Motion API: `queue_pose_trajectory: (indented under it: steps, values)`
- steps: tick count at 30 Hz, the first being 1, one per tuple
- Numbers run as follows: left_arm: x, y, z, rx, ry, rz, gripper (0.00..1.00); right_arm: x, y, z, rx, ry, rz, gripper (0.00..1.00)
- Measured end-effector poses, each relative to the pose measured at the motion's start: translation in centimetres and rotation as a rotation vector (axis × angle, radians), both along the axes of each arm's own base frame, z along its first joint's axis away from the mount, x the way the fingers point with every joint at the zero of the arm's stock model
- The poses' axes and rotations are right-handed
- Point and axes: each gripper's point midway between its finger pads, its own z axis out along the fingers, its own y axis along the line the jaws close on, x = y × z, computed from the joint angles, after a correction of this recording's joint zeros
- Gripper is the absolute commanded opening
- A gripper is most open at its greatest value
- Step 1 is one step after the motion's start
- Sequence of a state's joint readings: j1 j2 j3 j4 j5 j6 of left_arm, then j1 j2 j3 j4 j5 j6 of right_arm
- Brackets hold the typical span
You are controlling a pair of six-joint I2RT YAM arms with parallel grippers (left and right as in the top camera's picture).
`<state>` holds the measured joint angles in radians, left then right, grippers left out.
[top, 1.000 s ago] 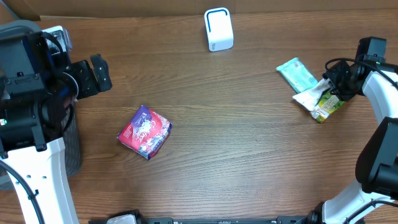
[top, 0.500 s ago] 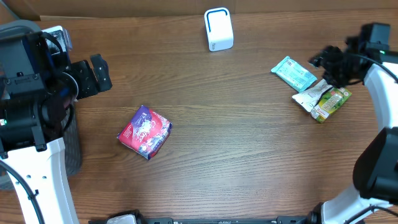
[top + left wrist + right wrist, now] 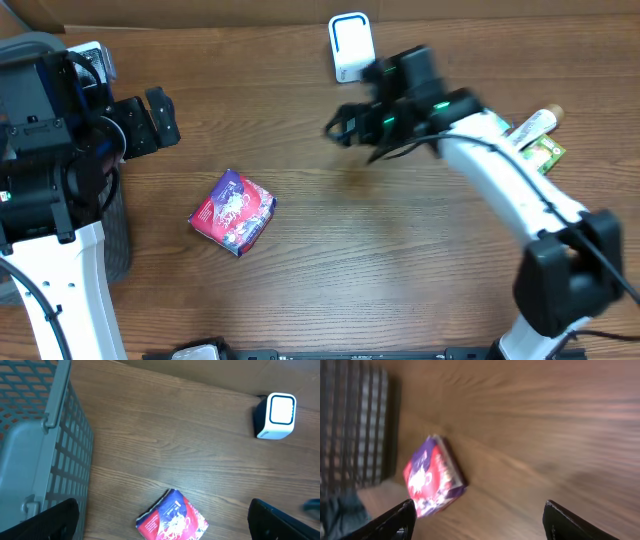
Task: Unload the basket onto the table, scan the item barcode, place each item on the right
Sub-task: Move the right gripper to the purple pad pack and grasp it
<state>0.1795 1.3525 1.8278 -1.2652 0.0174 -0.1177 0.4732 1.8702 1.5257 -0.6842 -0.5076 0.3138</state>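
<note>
Two hands spread, pinching nothing: left hand, right hand above the surface middle. Seems the reaching step. Red packet flat at 8 o'clock from right hand, apart. Next: descend, pinch it, carry to scanner at 12 o'clock.

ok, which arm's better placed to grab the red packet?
Probably right. Right end effector is open and empty over mid-table, facing the red packet, with the scanner close by. Left end effector sits by the basket.

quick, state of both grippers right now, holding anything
Left gripper: open, holding nothing.
Right gripper: open, holding nothing.
</note>
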Motion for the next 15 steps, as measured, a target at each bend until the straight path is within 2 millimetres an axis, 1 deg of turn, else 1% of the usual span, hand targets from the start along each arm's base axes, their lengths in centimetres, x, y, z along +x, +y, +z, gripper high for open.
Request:
queue_pose_trajectory:
  steps: [2,5,8,12,15]
  values:
    - [0.0,0.0,0.0,0.0,0.0,0.0,1.0,-1.6,2.6,-2.0,-0.017,0.028,0.064,0.82]
    - [0.0,0.0,0.0,0.0,0.0,0.0,1.0,-3.3,5.2,-4.8,-0.042,0.063,0.127,0.82]
    - [0.0,0.0,0.0,0.0,0.0,0.0,1.0,-4.6,7.6,-7.0,-0.053,0.066,0.181,0.82]
    - [0.0,0.0,0.0,0.0,0.0,0.0,1.0,-6.0,10.4,-8.6,-0.045,0.045,0.241,0.82]
    - [0.0,0.0,0.0,0.0,0.0,0.0,0.99,-6.8,11.7,-8.8,-0.034,0.027,0.272,0.82]
